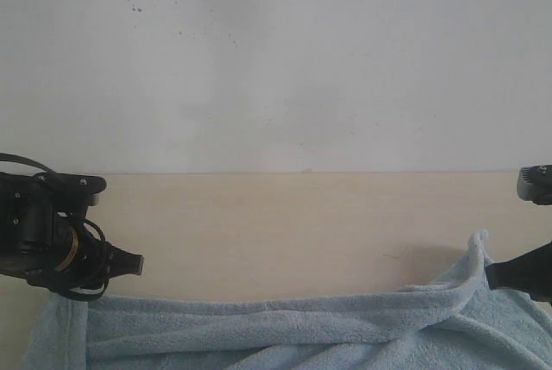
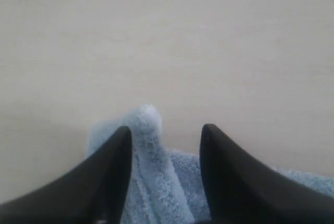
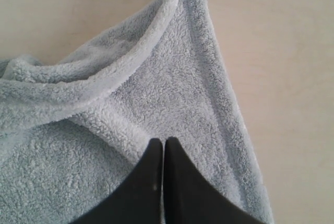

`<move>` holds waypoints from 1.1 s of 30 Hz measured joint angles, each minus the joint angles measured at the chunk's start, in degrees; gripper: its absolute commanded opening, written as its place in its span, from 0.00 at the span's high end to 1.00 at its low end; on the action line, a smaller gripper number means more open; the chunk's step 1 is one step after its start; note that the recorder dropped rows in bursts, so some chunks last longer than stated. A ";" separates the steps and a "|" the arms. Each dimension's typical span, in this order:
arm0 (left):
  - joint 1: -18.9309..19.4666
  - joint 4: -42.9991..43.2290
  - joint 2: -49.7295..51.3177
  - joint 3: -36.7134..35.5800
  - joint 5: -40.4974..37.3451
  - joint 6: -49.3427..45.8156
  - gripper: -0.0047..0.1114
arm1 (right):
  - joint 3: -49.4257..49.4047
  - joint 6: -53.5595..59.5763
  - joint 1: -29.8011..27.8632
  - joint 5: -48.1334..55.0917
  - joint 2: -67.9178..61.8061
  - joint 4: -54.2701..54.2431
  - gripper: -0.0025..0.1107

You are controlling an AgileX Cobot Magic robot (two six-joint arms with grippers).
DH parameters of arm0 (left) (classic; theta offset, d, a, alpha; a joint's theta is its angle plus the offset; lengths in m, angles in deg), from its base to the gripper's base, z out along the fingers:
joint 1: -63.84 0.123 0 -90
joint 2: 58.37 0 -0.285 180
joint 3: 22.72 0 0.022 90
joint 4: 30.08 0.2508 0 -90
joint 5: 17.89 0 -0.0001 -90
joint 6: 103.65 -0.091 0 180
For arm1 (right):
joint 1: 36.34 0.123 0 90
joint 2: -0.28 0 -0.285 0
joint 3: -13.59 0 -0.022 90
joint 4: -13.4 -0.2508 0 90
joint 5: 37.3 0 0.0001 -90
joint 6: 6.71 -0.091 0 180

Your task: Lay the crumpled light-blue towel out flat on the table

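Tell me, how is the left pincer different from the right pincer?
The left pincer has its fingers spread apart; the right pincer has them pressed shut. A bump of the towel pokes up between the left pincer's fingers; nothing shows between the right pincer's. Both are black and sit over the blue towel.

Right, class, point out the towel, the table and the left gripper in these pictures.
towel [image 1: 285,327], exterior view, on its folded middle.
table [image 1: 285,223], exterior view, on bare wood.
left gripper [image 2: 167,127], left wrist view, midway between its fingertips.
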 measured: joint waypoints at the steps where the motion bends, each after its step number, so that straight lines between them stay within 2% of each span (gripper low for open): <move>1: 0.00 0.21 0.00 0.00 0.00 0.13 0.60 | 0.00 0.00 0.00 0.00 0.00 0.00 0.98; 18: 0.00 0.83 3.66 0.04 -1.99 2.27 0.61 | 0.00 0.00 0.00 0.00 0.00 -0.71 0.98; 20: 0.00 1.06 3.66 0.04 -3.88 2.27 0.66 | 0.00 0.00 0.00 0.00 0.00 -0.71 0.98; 24: 0.00 3.46 3.66 0.04 -8.79 2.27 0.85 | 0.00 0.00 0.00 -0.03 0.00 -0.71 0.98; 26: 0.00 4.69 3.66 0.04 -10.86 2.27 0.91 | 0.00 0.00 0.00 -0.03 0.00 -0.71 0.98; 33: 0.00 5.23 3.66 0.04 -13.38 2.27 0.91 | 0.00 0.00 0.00 -0.03 0.00 -0.71 0.98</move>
